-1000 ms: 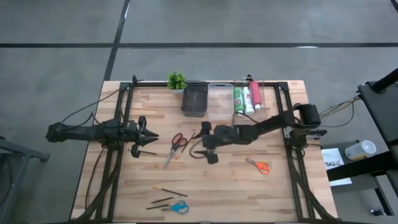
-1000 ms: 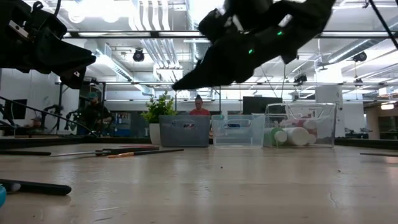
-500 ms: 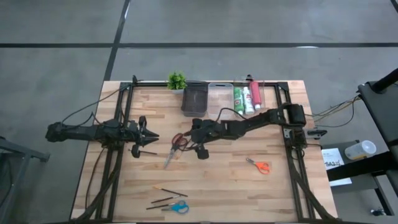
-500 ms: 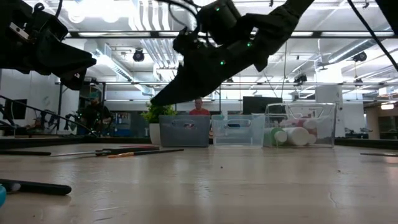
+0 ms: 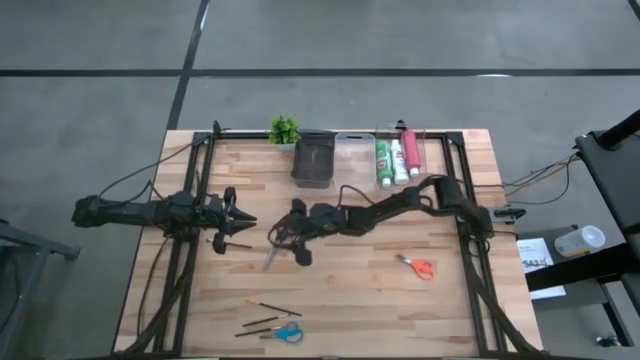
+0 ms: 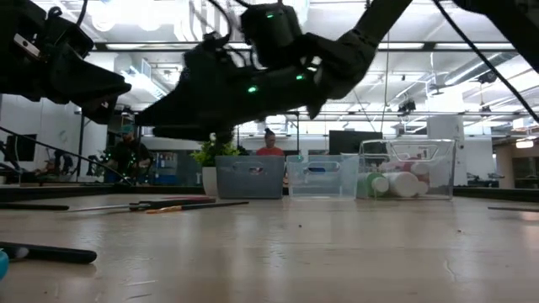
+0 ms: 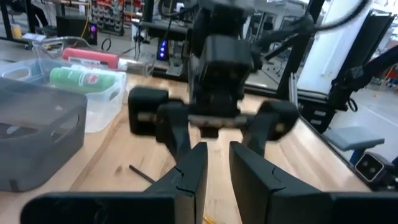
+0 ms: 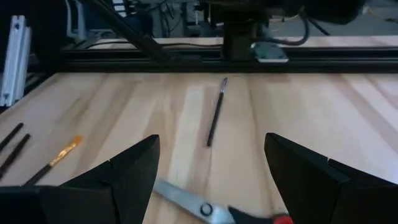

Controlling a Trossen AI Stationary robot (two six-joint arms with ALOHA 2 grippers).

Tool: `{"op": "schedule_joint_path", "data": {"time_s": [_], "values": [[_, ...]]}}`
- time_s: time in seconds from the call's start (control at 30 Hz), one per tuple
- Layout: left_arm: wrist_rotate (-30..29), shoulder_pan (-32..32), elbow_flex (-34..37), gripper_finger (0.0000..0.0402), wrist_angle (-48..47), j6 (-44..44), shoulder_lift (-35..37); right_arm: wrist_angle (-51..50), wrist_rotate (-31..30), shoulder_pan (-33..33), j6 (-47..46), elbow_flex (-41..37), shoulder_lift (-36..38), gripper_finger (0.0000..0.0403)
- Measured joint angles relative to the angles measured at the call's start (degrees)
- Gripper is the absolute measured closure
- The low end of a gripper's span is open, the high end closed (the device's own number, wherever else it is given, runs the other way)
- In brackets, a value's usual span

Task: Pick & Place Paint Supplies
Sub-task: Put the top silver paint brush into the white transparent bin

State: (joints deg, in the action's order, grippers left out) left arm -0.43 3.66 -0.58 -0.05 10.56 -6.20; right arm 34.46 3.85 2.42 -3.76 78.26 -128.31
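Observation:
Red-handled scissors (image 5: 272, 258) lie flat on the wood left of centre; their blade (image 8: 186, 199) and a bit of red handle (image 8: 281, 219) show in the right wrist view. My right gripper (image 5: 288, 240) (image 8: 211, 138) hovers above them, open wide, touching nothing. My left gripper (image 5: 240, 221) (image 7: 217, 165) waits at the table's left, its fingers a narrow gap apart, beside a thin dark brush (image 5: 230, 243) (image 8: 216, 112). Orange scissors (image 5: 416, 266) lie to the right. Blue scissors (image 5: 287, 333) and brushes (image 5: 270, 308) lie near the near edge. Paint tubes (image 5: 398, 158) lie in a clear bin.
At the far edge stand a small potted plant (image 5: 284, 129), a dark bin (image 5: 311, 162), a clear bin (image 5: 352, 165) and the clear bin with tubes (image 6: 404, 172). Dark frame rails (image 5: 190, 250) run along both sides. Bare wood shows between the red and orange scissors.
My right gripper has travelled toward the table's left edge and come lower, from the table's middle to above the red scissors, the arm stretching out across the table. Its fingers have stayed open. The left arm and the loose things have kept still.

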Motion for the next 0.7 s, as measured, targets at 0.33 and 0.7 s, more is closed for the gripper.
{"op": "schedule_joint_path", "data": {"time_s": [0.33,0.7], "values": [[0.00,0.00,0.00,0.0324,0.00,0.00,-0.05,-1.71,-7.29,2.82,1.21,12.48,-9.30,0.0115],[0.00,0.02,0.00,0.0324,-0.01,-0.01,-0.45,-9.79,-10.28,4.04,0.81,24.46,-16.08,0.0115]]}}
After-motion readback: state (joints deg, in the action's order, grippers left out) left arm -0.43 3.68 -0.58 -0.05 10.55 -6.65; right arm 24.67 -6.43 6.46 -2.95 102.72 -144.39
